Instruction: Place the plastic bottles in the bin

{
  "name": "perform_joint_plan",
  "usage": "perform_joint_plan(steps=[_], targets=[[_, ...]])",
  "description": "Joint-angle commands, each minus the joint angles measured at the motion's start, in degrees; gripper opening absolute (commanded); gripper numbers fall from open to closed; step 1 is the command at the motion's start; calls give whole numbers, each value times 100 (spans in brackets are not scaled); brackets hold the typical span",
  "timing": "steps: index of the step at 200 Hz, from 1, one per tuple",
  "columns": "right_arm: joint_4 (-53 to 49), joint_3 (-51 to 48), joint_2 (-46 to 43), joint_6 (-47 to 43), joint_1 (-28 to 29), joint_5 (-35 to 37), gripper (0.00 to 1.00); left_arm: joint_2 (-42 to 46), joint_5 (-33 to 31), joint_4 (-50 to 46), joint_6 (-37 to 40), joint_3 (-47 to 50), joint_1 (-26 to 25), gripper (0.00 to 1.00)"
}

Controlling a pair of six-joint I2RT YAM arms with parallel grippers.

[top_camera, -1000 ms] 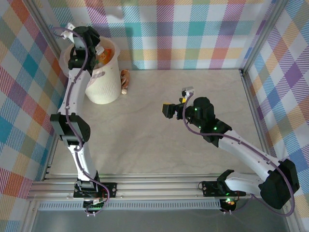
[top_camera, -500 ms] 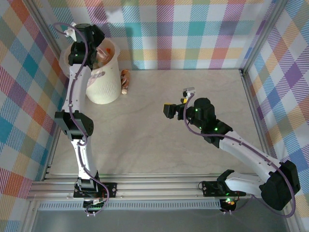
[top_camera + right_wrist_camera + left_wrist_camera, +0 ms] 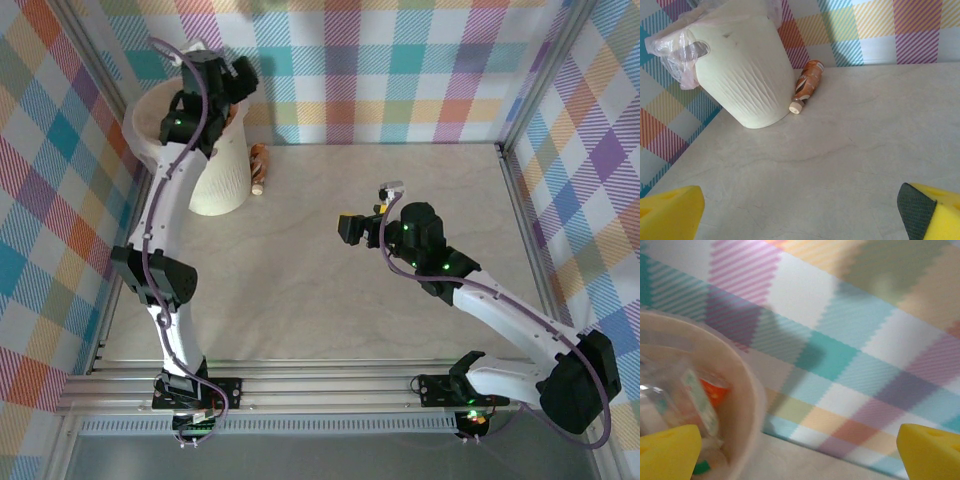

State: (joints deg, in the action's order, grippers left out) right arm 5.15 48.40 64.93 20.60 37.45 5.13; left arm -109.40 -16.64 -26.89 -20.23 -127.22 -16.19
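Note:
The cream-white bin (image 3: 222, 180) stands at the table's far left corner, lined with a translucent bag (image 3: 675, 55). In the left wrist view several crushed bottles (image 3: 692, 400) lie inside its rim (image 3: 747, 410). My left gripper (image 3: 236, 82) hovers open over the bin's right rim near the back wall, nothing between its yellow fingertips (image 3: 667, 452). One orange-brown bottle (image 3: 259, 168) with a cream cap (image 3: 796, 106) lies on the table touching the bin's right side (image 3: 740, 75). My right gripper (image 3: 355, 228) hangs open mid-table, well apart from that bottle (image 3: 807, 84), fingertips (image 3: 670, 212) empty.
Plaid walls close the table in at the back (image 3: 400, 70), left and right. A metal corner post (image 3: 545, 70) stands at the far right. Pale marbled tabletop (image 3: 840, 165) stretches between my right gripper and the bin.
My left gripper has swung up and to the right, from over the bin's inside to over its right rim. The right arm has stayed still.

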Motion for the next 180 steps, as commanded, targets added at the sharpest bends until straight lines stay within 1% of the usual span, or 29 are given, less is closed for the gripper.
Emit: perform_joint_plan(steps=[1,24,49,86,108,153,180], targets=[[70,99,3,119,8,-12,100,216,-232,638,627,631,-525,100],[2,101,-32,135,8,-1,100,182,-538,1014,1022,1027,-999,100],[-68,74,-106,137,8,40,100,-124,-614,1046,1199,1011,-1276,100],[-148,-19,-241,155,10,183,100,-714,-352,882,860,917,-1291,100],[-190,-76,-312,160,7,298,100,-1179,-370,804,958,685,-1304,100],[-243,-120,-367,129,8,444,100,-2284,-1286,596,1477,-69,-1293,100],[-284,-131,-366,84,8,494,100,-2864,-1669,420,1497,-468,-1175,100]])
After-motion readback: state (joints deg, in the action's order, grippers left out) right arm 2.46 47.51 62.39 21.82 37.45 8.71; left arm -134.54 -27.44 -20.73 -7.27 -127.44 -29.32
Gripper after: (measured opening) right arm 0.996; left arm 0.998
